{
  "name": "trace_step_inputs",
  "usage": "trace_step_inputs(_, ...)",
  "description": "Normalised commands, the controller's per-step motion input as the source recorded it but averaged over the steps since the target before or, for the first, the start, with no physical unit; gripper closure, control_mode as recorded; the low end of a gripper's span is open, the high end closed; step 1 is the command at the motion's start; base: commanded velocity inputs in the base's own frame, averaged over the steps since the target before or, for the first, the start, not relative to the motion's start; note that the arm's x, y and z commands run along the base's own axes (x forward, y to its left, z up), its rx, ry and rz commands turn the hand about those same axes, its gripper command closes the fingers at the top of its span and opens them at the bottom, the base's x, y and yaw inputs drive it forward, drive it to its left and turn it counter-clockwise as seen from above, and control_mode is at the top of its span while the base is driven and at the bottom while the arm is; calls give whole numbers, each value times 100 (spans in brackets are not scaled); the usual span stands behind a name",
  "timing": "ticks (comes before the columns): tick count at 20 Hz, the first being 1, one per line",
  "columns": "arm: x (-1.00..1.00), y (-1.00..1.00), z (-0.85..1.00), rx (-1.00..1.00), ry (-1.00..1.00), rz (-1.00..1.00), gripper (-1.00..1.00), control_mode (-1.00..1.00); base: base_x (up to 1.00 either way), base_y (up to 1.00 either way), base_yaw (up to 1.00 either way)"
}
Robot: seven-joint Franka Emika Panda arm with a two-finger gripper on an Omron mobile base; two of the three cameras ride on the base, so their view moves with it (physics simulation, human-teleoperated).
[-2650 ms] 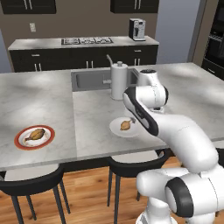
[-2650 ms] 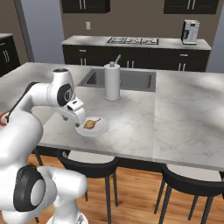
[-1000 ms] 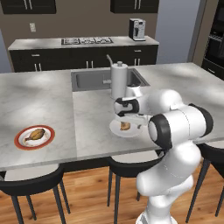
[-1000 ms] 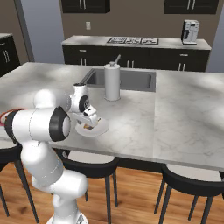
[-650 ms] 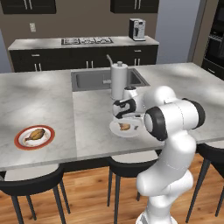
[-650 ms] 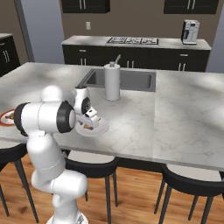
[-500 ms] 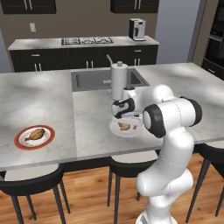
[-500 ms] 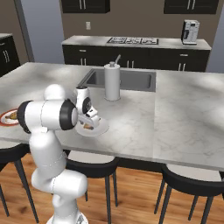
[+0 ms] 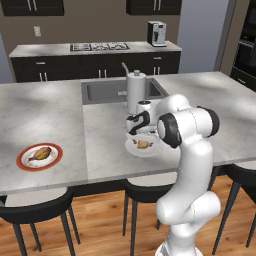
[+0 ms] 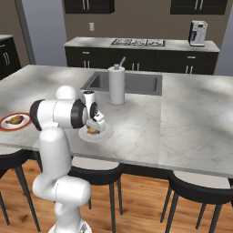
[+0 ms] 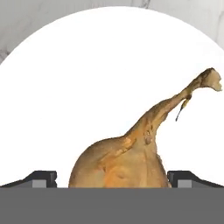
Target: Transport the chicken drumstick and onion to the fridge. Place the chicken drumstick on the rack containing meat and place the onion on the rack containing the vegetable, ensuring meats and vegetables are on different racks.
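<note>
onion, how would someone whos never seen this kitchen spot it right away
On the grey marble island counter, find the white plate just in front of the sink and the tall white canister, under the gripper. The onion is the tan bulb with a thin stalk on it, unlike the drumstick's red-rimmed plate far left.

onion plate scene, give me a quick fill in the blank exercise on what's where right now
1. The onion lies on a plate whose colour is ____.
2. In the hand view, the end effector has one fingertip on each ____ of the onion.
3. The chicken drumstick lies on a plate with a ____ rim.
4. The tall white canister stands next to the ____.

Missing words: white; side; red; sink
</note>
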Motion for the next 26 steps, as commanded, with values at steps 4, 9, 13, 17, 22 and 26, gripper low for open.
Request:
trace_step_inputs(4,14,0,-29,0,1,0,-100,-100,0,0,0)
trace_step_inputs(9,0,0,-37,0,4,0,100,-100,0,0,0)
trace_step_inputs(13,-31,-7,-49,0,14,0,100,-100,0,0,0)
trace_step_inputs(17,-38,-9,-44,0,6,0,100,-100,0,0,0)
trace_step_inputs(22,-50,-5,27,2,-1,0,100,-100,0,0,0)
trace_step_inputs(26,-98,-1,70,0,-6,0,100,-100,0,0,0)
